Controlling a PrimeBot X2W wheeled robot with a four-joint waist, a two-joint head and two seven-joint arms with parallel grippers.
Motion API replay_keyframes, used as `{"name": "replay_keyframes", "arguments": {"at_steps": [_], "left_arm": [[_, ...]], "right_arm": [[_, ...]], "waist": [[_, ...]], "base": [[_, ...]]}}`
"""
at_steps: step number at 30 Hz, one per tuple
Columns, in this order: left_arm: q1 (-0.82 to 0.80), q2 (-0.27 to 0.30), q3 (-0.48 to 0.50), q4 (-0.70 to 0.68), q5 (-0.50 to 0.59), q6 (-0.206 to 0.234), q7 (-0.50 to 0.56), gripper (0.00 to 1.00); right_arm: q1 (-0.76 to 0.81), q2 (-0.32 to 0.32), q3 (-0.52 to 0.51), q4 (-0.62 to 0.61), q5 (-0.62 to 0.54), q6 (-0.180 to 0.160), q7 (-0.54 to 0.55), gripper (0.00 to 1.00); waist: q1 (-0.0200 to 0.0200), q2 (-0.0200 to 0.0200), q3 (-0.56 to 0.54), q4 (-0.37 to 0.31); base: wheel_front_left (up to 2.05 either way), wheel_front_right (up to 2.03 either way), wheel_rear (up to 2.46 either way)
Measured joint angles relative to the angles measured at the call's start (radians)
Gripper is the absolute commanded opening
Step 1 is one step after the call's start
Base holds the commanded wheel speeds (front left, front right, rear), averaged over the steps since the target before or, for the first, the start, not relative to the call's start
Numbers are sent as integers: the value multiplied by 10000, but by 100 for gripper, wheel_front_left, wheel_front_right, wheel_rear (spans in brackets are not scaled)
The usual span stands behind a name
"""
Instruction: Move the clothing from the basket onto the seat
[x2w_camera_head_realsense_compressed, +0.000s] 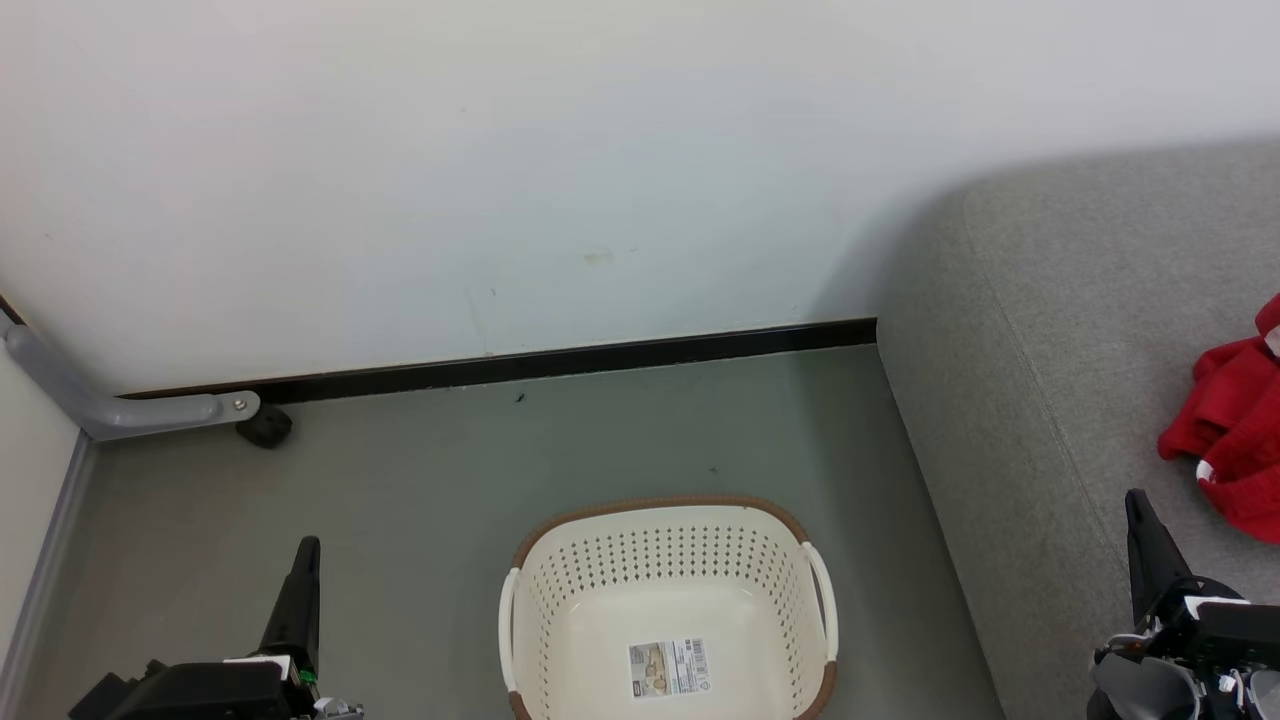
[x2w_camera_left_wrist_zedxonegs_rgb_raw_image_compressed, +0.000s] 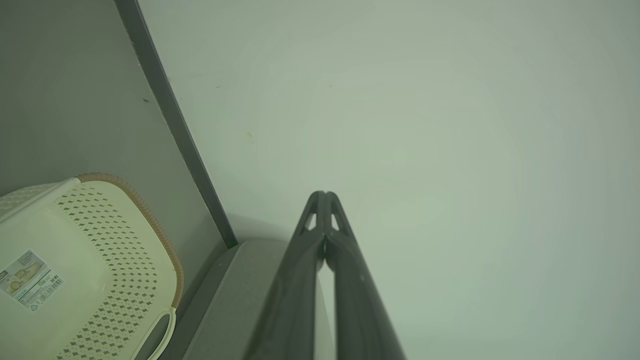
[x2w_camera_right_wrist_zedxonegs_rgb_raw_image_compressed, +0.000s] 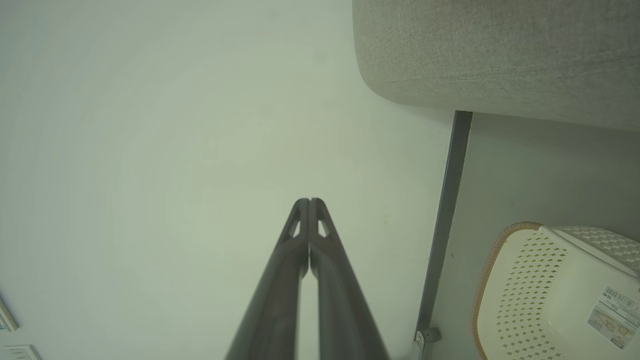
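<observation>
The cream basket (x2w_camera_head_realsense_compressed: 668, 560) with its brown rim stands on the floor at the bottom middle, holding nothing but a barcode label (x2w_camera_head_realsense_compressed: 668, 668). Red clothing (x2w_camera_head_realsense_compressed: 1235, 430) with white trim lies bunched on the grey seat (x2w_camera_head_realsense_compressed: 1050, 350) at the right edge. My left gripper (x2w_camera_head_realsense_compressed: 305, 548) is shut at the lower left, left of the basket, with nothing in it. My right gripper (x2w_camera_head_realsense_compressed: 1135, 500) is shut at the lower right over the seat, just short of the clothing. The left wrist view shows shut fingertips (x2w_camera_left_wrist_zedxonegs_rgb_raw_image_compressed: 324, 196) and the basket (x2w_camera_left_wrist_zedxonegs_rgb_raw_image_compressed: 115, 240). The right wrist view shows shut fingertips (x2w_camera_right_wrist_zedxonegs_rgb_raw_image_compressed: 309, 202), the basket (x2w_camera_right_wrist_zedxonegs_rgb_raw_image_compressed: 520, 280) and the seat (x2w_camera_right_wrist_zedxonegs_rgb_raw_image_compressed: 500, 55).
A pale wall (x2w_camera_head_realsense_compressed: 500, 170) with a black skirting strip (x2w_camera_head_realsense_compressed: 560, 362) runs behind the basket. A grey metal leg with a dark caster (x2w_camera_head_realsense_compressed: 265, 427) sits at the far left by the wall. Grey floor (x2w_camera_head_realsense_compressed: 450, 480) lies between it and the basket.
</observation>
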Motion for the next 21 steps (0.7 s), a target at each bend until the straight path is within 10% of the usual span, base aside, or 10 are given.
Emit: {"name": "replay_keyframes", "arguments": {"at_steps": [21], "left_arm": [[0,0,0,-17,0,0,0,0]], "right_arm": [[3,2,0,-2,0,0,0,0]], "waist": [[0,0,1,0]], "base": [[0,0,0]]}}
